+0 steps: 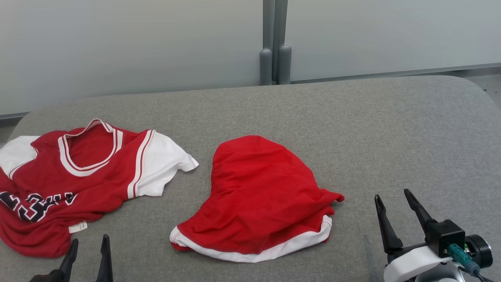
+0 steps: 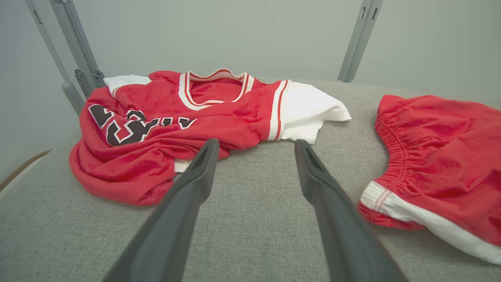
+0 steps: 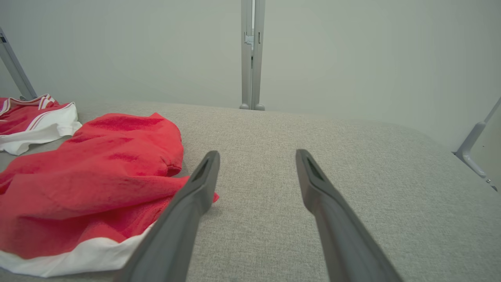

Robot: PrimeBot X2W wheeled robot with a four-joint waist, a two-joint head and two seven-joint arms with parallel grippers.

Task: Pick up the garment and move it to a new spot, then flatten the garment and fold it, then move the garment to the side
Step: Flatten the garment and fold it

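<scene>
Step in hand: the first pick-up, not yet begun, since neither gripper has anything in it. Two garments lie on the grey padded tabletop [image 1: 352, 129]: red shorts [image 1: 258, 196] with a white hem, bunched mid-table, and a red-and-white jersey [image 1: 78, 180], rumpled at the left side with one white sleeve pointing toward the shorts. They're near each other but apart. The task just says "garment", so I can't tell which is meant. My guess is the shorts, as they sit between the two arms. Left gripper [image 1: 90, 237] is low at the near left, fingers pointing far-ward, spread wide and empty. In the left wrist view it [image 2: 255, 141] aims at bare fabric just near of the jersey [image 2: 164, 129], with the shorts [image 2: 438, 156] off to its right. Right gripper [image 1: 391, 193] is at the near right, also spread wide and empty, clear of the shorts' right corner. In the right wrist view it [image 3: 256, 152] points at bare table, with the shorts [image 3: 90, 172] to its left, their edge just beside the left finger; contact can't be judged. Both hover above the surface, roughly level with it. Next move probably calls for swinging inward and down onto a cloth edge, likely the hem or waistband, then pinching one layer cleanly; a grab in mid-bunch risks lifting a wad that won't flatten. Plenty of free table on the right and far side for the new spot.
</scene>
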